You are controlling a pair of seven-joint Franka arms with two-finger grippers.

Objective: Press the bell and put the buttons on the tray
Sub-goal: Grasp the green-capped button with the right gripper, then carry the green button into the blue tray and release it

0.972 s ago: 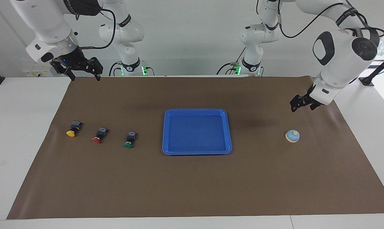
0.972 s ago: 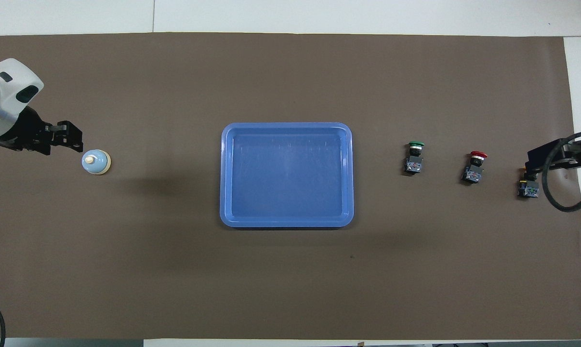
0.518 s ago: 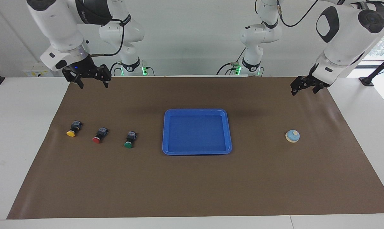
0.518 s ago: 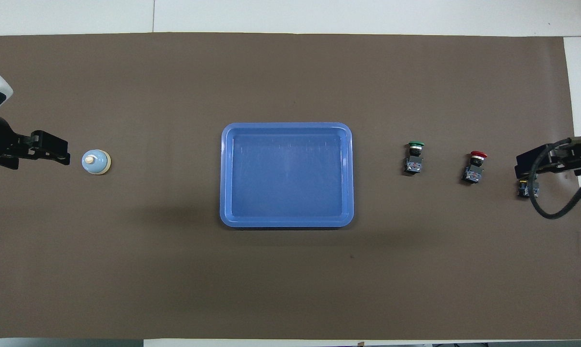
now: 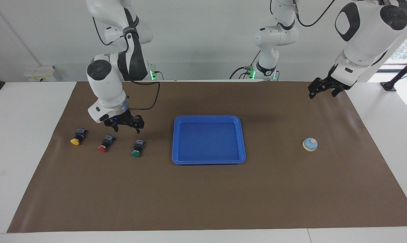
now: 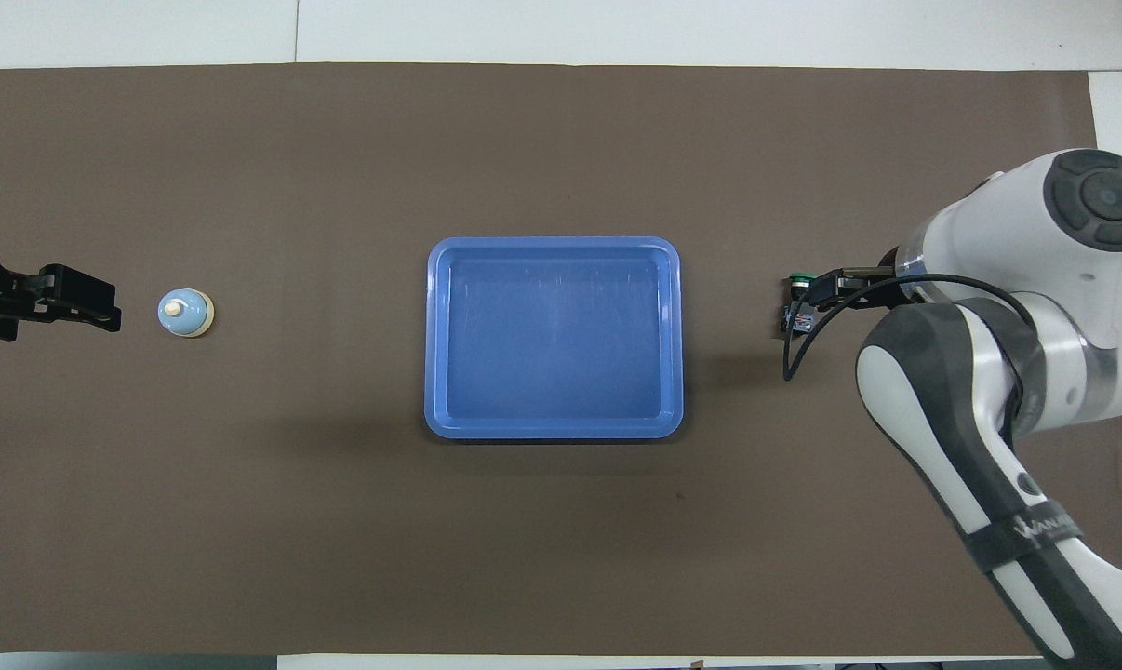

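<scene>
The bell (image 5: 310, 144) sits on the brown mat (image 5: 203, 195) toward the left arm's end of the table, upright, with its cream knob on top and nothing touching it. The blue tray (image 5: 243, 141) is in the middle of the mat, well apart from the bell, and there's nothing in it. The three buttons are lined up in a row toward the right arm's end: green button (image 5: 137, 148) is the one closest to the tray, then the red button (image 5: 105, 143), then the yellow button (image 5: 77, 136) out at the end. All three are lying on the mat with their caps pointing away from the robots. The right gripper (image 5: 124, 125) hangs up above the green one, not touching it, and its jaws are spread with nothing in them. From the overhead camera the right arm covers the red and yellow buttons completely, and only the green one peeks out at the gripper's tip. The left gripper (image 5: 321, 90) is up in the air over the mat's edge at its own end of the table, well clear of the bell, jaws spread and empty too. That arm just waits there.
</scene>
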